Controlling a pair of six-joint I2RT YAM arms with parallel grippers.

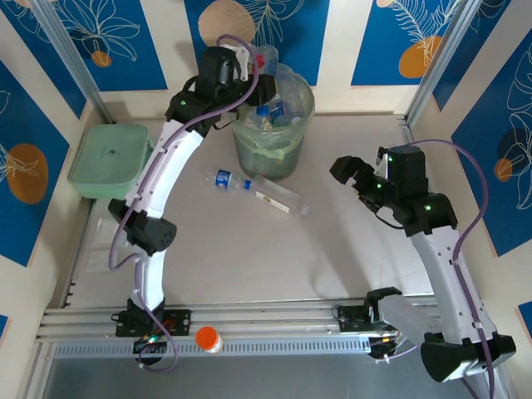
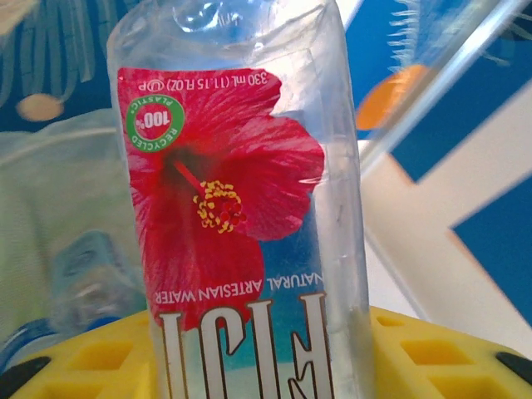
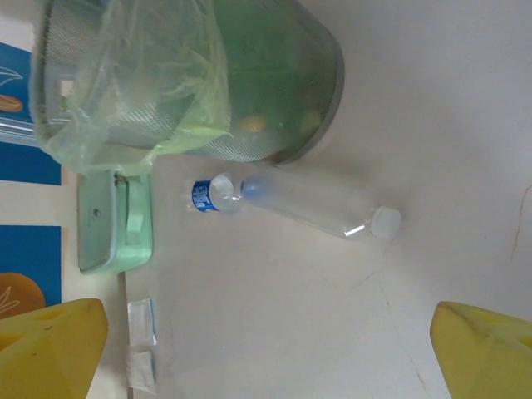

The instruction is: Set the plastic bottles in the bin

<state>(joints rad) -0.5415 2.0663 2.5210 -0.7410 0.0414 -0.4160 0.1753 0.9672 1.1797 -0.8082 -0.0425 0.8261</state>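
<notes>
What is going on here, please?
The left arm's fingers are shut on a clear plastic bottle with a red flower label, held at the rim of the round grey-green bag-lined bin, which holds several bottles. The right arm's fingers are open above the table. A small blue-labelled bottle and a long clear white-capped bottle lie beside the bin.

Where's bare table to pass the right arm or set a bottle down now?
Broadest bare patch: between the blue-labelled bottle, clear bottle and the near rail. Another: right of the bin, before the open right gripper. Crowded: bin's left and front, with the left arm, mint-green lidded box and both bottles.
</notes>
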